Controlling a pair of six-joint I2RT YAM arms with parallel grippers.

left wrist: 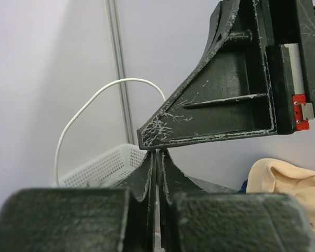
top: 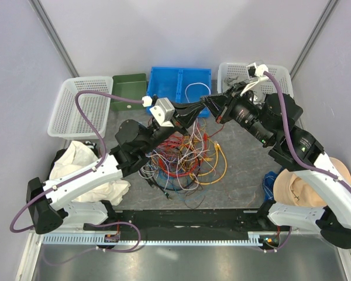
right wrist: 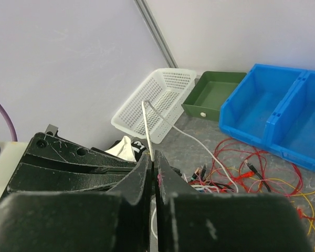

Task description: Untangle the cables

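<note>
As left gripper and right gripper both clamp one white cable at twelve o'clock of the tangle, it likely needs drawing clear.

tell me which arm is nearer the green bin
Left. The left arm passes just in front of the green bin; the right arm is off past the far end of the blue bin.
</note>
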